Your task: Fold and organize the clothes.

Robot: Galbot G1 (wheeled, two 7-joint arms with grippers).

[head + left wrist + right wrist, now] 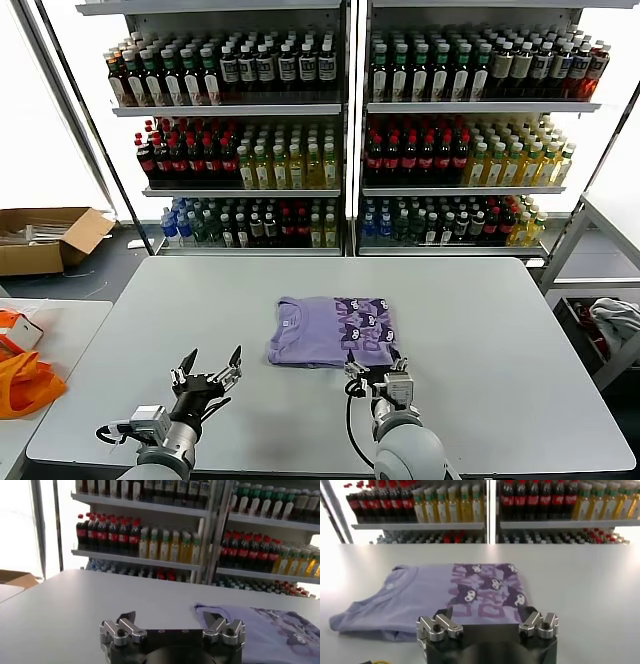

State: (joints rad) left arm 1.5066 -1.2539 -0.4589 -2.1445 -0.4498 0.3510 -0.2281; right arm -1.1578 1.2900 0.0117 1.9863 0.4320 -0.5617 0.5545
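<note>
The right end effector (375,371) hovers with its fingers spread and empty at the near edge of the T-shirt (335,331), just over the printed end. The left end effector (207,374) is also spread wide and holds nothing, above bare surface (500,340) to the left of the shirt and apart from it. The lavender T-shirt lies folded into a flat rectangle near the middle of the grey surface, its dark pattern facing up on the right half, the collar toward the left. Beyond the surface stand shelves (345,190) full of bottled drinks. An orange bag (25,385) rests on a side table at the far left, and a cardboard box (45,238) sits on the floor.
</note>
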